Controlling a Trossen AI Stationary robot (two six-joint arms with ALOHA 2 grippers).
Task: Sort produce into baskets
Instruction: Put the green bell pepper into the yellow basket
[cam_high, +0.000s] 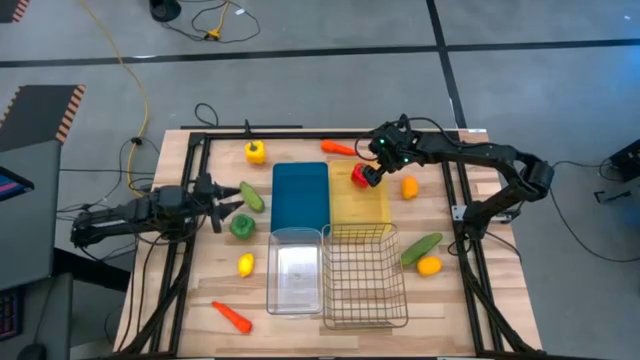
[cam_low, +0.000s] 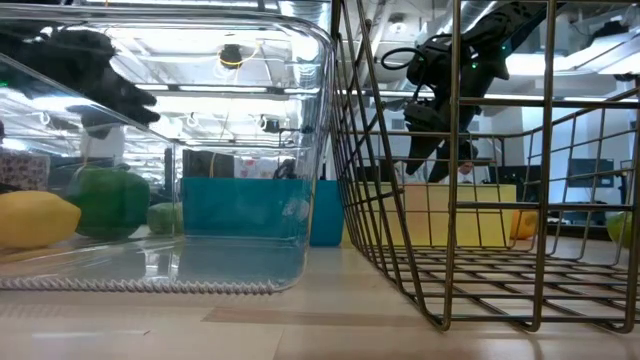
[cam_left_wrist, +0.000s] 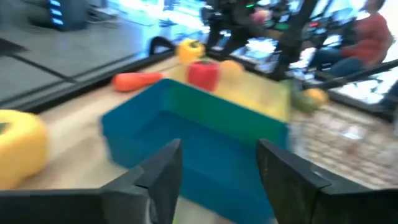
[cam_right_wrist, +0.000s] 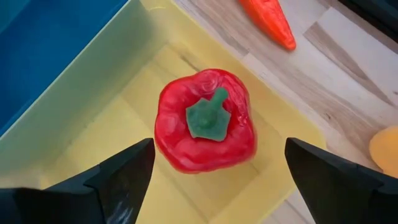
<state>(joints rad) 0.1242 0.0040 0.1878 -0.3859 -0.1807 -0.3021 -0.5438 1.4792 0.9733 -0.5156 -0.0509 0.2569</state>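
A red bell pepper (cam_right_wrist: 205, 121) lies stem-up in the far part of the flat yellow tray (cam_high: 362, 210); it also shows in the high view (cam_high: 359, 176). My right gripper (cam_right_wrist: 214, 168) hovers just above it, open, one finger on each side and neither touching. My left gripper (cam_high: 228, 205) is open and empty at the table's left, between a green cucumber (cam_high: 252, 196) and a green bell pepper (cam_high: 241, 226), pointing toward the blue tray (cam_high: 300, 195).
A yellow pepper (cam_high: 256, 152) and a carrot (cam_high: 340, 148) lie at the far edge. An orange (cam_high: 409, 187), a cucumber (cam_high: 421, 249) and another orange (cam_high: 429, 266) lie at the right. A lemon (cam_high: 245, 264) and a carrot (cam_high: 232, 317) lie near-left. The clear bin (cam_high: 295, 270) and wire basket (cam_high: 365, 275) stand in front.
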